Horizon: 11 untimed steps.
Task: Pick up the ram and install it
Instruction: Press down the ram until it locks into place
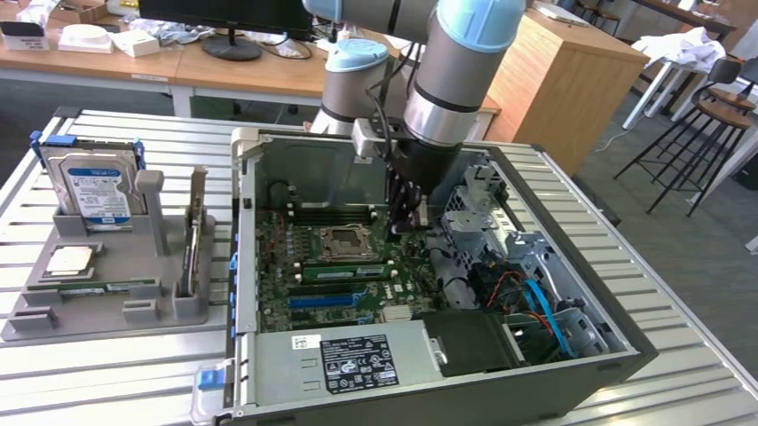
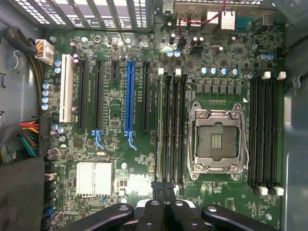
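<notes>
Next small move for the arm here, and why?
Likely a short straight press down. The fingers are shut, holding nothing, over one end of the ram, which already stands in a slot beside the CPU socket; whether it's latched can't be told.

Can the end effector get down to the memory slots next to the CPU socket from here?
Probably yes. The end effector, shut, sits at one end of those memory slots. The case side is open, and no cable or card appears to cross them.
</notes>
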Motion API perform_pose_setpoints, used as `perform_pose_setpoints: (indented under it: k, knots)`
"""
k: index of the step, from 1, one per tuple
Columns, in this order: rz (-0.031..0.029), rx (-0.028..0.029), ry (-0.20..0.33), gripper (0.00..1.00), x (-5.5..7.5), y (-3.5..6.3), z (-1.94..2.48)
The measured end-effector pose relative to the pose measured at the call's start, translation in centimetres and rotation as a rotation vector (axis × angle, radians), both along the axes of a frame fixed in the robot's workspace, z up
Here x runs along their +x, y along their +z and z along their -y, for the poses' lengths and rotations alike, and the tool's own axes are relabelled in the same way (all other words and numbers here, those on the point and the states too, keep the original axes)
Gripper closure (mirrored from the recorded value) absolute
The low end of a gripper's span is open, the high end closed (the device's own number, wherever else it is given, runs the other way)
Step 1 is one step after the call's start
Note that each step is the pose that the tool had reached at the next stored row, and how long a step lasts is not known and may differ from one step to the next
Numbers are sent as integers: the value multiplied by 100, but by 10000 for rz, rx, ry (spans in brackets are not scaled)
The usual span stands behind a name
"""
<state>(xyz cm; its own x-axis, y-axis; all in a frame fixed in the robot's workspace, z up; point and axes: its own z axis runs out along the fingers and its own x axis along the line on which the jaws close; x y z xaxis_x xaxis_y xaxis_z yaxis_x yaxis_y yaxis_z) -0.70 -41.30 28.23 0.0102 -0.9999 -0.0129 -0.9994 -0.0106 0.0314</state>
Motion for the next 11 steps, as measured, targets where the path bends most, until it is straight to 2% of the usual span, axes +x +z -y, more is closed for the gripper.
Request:
perform_pose_setpoints:
  k: [11]
  knots:
    - [0, -1, 0, 90, 0, -77, 0]
